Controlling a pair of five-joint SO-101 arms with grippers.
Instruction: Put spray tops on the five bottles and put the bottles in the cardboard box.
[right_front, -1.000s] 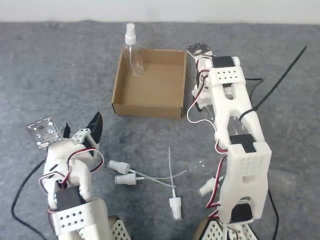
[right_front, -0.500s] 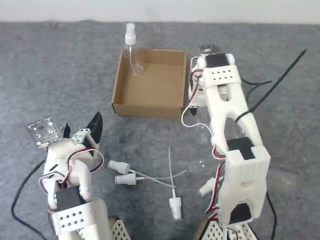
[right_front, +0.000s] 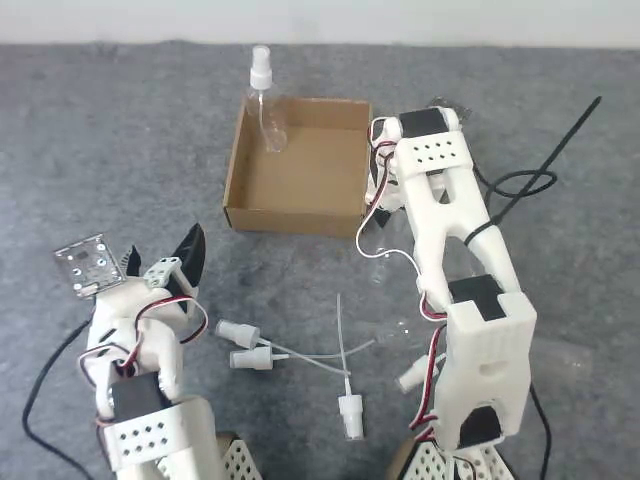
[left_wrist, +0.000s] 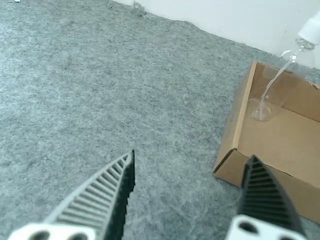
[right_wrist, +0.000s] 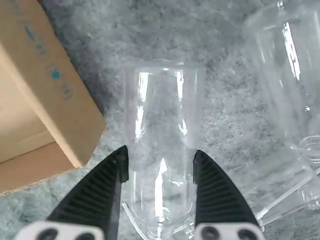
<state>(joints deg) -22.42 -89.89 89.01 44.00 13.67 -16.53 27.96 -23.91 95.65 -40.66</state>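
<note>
right claw (right_wrist: 160, 152) snug around a transparent bottle (right_wrist: 162, 100) beside the cardboard box (right_wrist: 50, 100)

The desk (right_front: 120, 130) is covered from edge to edge with a grey, felt-like cloth of mottled, fibrous weave, a little paler in patches. Along its far edge it meets a plain white wall (right_front: 320, 20), and the join runs straight across the high view. In the left wrist view, the same wall rises behind that far edge. The light is soft and even, leaving only faint shadows on the cloth.
</note>
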